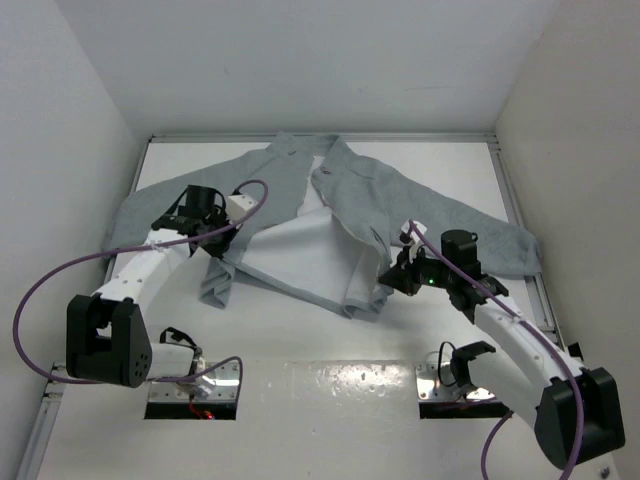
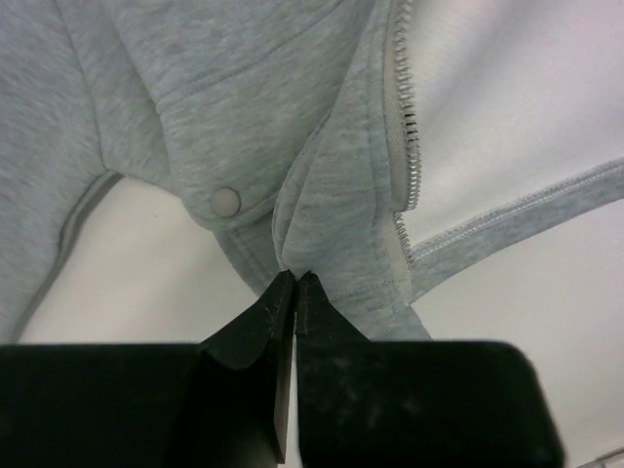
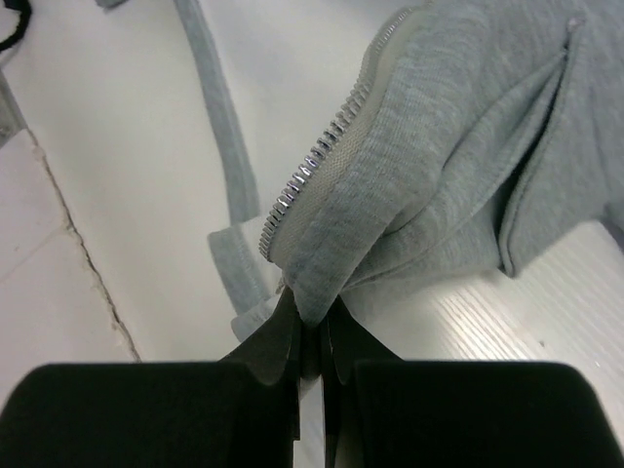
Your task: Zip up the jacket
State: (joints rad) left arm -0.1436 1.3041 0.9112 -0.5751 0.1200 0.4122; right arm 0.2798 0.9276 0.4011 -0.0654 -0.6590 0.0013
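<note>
Barely started, honestly. The jacket [image 1: 380, 195] lies spread open on the surface [image 1: 300, 345], pale lining up, with its two front edges well apart. My left tool [image 2: 294, 285] is pinched on a fold of fabric beside one row of zipper teeth [image 2: 400, 117]. The right tool [image 3: 310, 317] is clamped on the other front edge. Nothing's zipped yet. I reckon the halves need bringing together first, and I can't spot the slider.

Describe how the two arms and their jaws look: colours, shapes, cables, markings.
The left arm and right arm have white link shells with black joints and bases. A purple cable loops from each base to its wrist. A green light glows on the right wrist. The jaws are matt black, tapering to thin tips.
</note>
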